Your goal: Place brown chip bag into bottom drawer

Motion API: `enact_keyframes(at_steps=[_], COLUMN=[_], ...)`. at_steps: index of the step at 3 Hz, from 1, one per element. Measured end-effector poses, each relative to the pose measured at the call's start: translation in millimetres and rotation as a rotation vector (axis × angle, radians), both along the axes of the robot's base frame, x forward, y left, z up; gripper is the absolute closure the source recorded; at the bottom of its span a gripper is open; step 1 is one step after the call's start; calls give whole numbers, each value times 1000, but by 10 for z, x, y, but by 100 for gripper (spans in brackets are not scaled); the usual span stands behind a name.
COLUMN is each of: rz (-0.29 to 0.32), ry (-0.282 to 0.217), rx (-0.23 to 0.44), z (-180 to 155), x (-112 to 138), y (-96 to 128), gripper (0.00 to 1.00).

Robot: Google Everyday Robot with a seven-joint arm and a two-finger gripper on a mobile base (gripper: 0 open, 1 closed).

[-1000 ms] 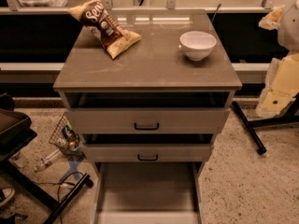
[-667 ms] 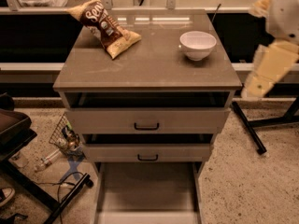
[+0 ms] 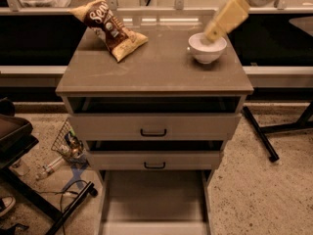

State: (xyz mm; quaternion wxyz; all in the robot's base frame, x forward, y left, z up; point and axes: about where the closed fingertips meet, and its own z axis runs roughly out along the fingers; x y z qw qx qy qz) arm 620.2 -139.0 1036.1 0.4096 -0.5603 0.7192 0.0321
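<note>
On the far left of the cabinet's surface (image 3: 156,75) lies the brown chip bag (image 3: 110,28), its long axis slanting from the far-left corner toward the near right, with one tan end pointing at the middle of the top. The bottom drawer (image 3: 154,199) stands pulled out toward the viewer. The claw (image 3: 209,36) hangs tilted over the white bowl (image 3: 208,52) at the far right (whether it is apart or together I cannot tell). A moment ago it hung off the cabinet's right side; bag and bowl have not shifted.
</note>
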Motion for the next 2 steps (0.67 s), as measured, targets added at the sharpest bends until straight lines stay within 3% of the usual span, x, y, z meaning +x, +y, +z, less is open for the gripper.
enact_keyframes(at_steps=[1, 2], rz=[-27, -26], ry=[-70, -69], rx=[161, 160], z=[270, 266], x=[553, 551], y=[186, 189], gripper=[0, 0])
